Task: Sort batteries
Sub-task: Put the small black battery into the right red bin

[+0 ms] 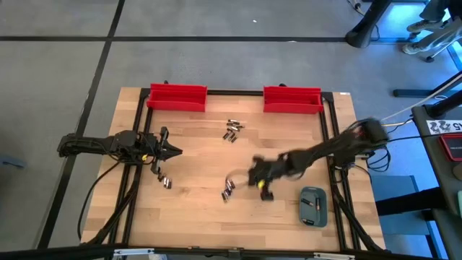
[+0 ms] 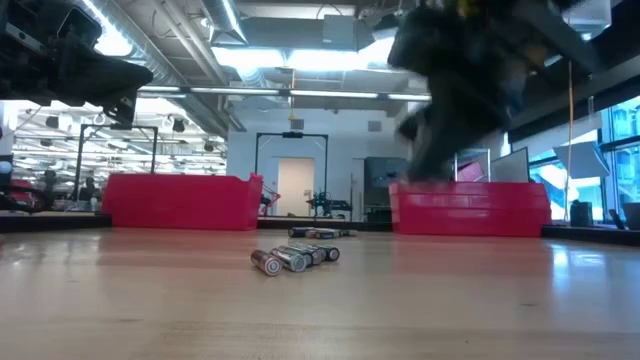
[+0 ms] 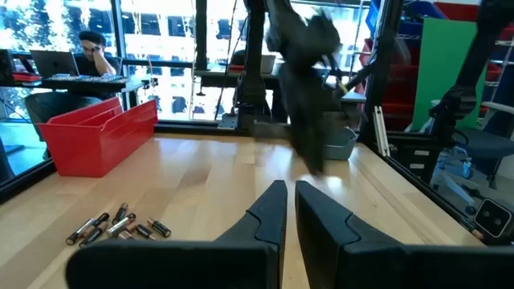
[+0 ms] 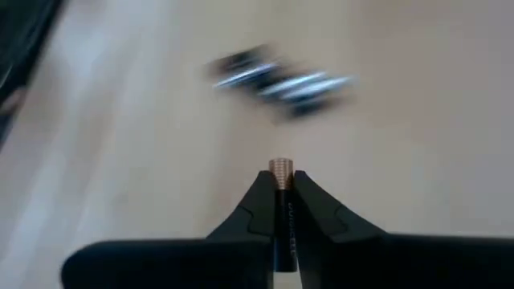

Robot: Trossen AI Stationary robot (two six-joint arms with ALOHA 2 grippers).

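Small dark batteries with silvery ends lie in loose groups on the wooden table: one toward the far middle, one at the near left and one near the middle, blurred in the right wrist view. My right gripper hangs above the table just right of that middle group, shut on one battery. At the table's left my left gripper is level, shut and empty. My right gripper pinches one battery between its two fingers. The battery lies along the fingers, and its copper-coloured end sticks out past the fingertips. The fingers slant down from the table's right side, and the battery is lifted clear of the wood.
Two red bins stand along the far edge. A grey-blue rounded case lies at the near right. A black frame borders the table. A person sits at a desk beyond the table.
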